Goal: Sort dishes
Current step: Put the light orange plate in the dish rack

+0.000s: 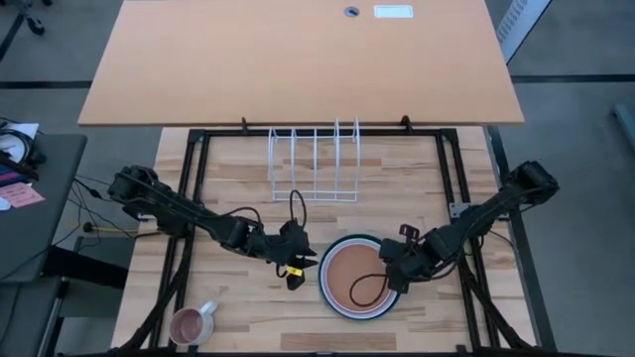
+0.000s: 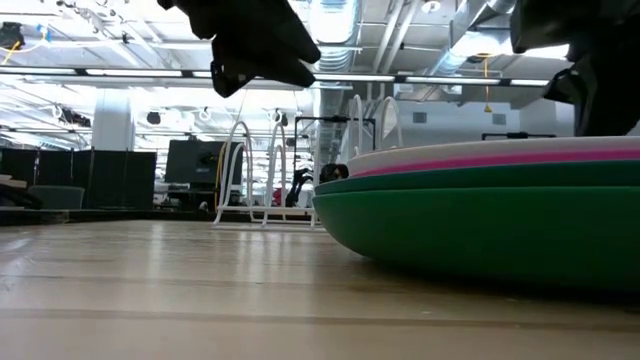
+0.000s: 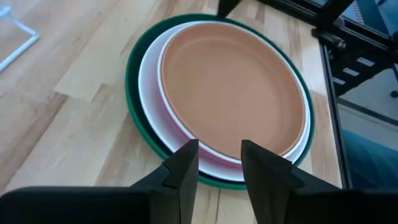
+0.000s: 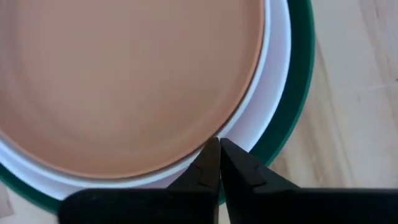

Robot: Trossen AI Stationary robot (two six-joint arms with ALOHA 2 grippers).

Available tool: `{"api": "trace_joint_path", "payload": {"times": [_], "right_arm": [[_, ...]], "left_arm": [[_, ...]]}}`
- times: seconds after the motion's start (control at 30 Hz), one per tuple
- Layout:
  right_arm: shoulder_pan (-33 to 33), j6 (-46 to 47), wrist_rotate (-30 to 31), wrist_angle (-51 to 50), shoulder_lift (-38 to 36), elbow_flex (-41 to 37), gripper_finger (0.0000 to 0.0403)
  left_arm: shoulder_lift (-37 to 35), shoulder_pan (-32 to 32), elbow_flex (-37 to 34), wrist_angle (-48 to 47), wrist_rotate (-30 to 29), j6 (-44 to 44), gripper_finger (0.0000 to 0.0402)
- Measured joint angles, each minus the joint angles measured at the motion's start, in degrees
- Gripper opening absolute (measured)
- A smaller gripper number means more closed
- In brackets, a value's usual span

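Several dishes are stacked at the near middle of the table: an orange-brown plate (image 1: pixel 359 276) on top, then a white plate (image 3: pixel 149 81), a pink plate (image 3: pixel 186 138) and a dark green plate (image 2: pixel 470 215), whose underside rests on the wood. My left gripper (image 3: pixel 219 167) stands open just off the stack's left rim, its fingers just short of the rim's edge. My right gripper (image 4: pixel 219 149) is shut, pointing steeply down at the stack's right rim. My right gripper has its shut fingertips (image 4: pixel 211 155) at the orange-brown plate's rim (image 4: pixel 239 112), over the white plate's edge, coming from above and slanting down. Whether they touch the rim I cannot tell.
A white wire rack (image 1: pixel 316 164) stands at the far middle of the table. A small pink mug (image 1: pixel 190 324) sits at the near left corner. A black cable loop (image 1: pixel 365 288) hangs over the top plate. Bare wood lies between the rack and the stack.
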Motion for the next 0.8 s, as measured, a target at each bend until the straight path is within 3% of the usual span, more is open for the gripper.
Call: {"api": "trace_joint_path", "payload": {"times": [0.33,0.57,0.8], "right_arm": [[3.5,5.4,1.3,0.6,0.0,0.0,0.0005],[4.1,5.5,3.5,2.5,0.0,0.0,0.0006],[4.6,5.9,3.8,2.7,0.2,0.0,0.0006]], "left_arm": [[7.5,-0.1,0.1,13.7,-1.4,-0.9,0.0120],[10.5,-0.3,3.6,13.6,-3.1,-0.6,0.0152],[11.8,-0.6,3.6,11.5,-5.0,-1.2,0.0158]]}}
